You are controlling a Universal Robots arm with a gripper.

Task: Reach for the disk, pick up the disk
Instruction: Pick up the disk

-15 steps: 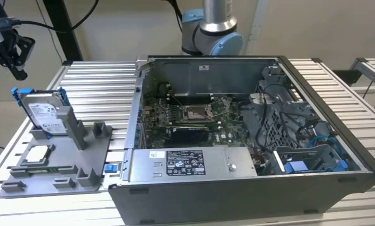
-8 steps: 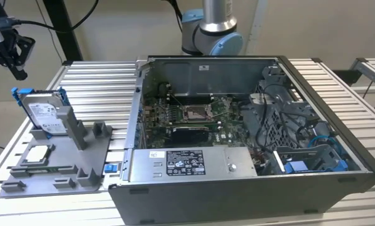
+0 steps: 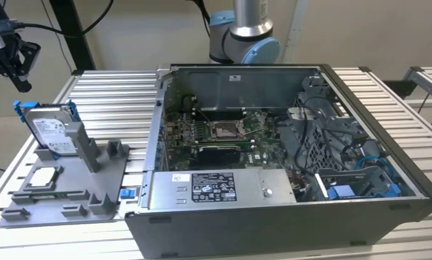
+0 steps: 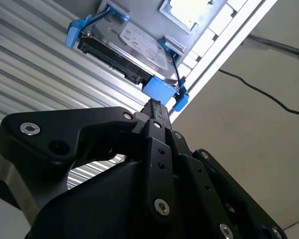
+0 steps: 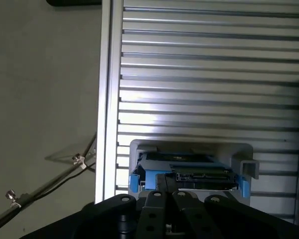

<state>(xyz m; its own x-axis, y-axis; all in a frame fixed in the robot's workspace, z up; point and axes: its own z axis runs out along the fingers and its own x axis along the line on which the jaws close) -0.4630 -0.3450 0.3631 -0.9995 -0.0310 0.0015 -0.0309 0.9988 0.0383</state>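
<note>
The disk [image 3: 51, 132] stands on edge in a slot of a grey fixture [image 3: 103, 184] at the exterior view's left. It is silver-grey with a white label and blue side rails. My black gripper [image 3: 20, 84] hangs well above it and a little further to the exterior view's left, over the table's edge. Its fingers are shut with nothing between them. In the second wrist view the gripper's tip [image 4: 154, 105] points at the disk [image 4: 134, 47] with a gap between them. In the first wrist view the disk [image 5: 189, 172] lies just past the fingertips [image 5: 165, 183].
An open computer case [image 3: 389, 179] fills the middle of the slatted metal table [image 3: 122, 103], with a grey labelled power-supply box [image 3: 216, 187] at its front. A small square silver chip [image 3: 44, 177] lies on the fixture. The arm's base [image 3: 245, 38] stands behind the case.
</note>
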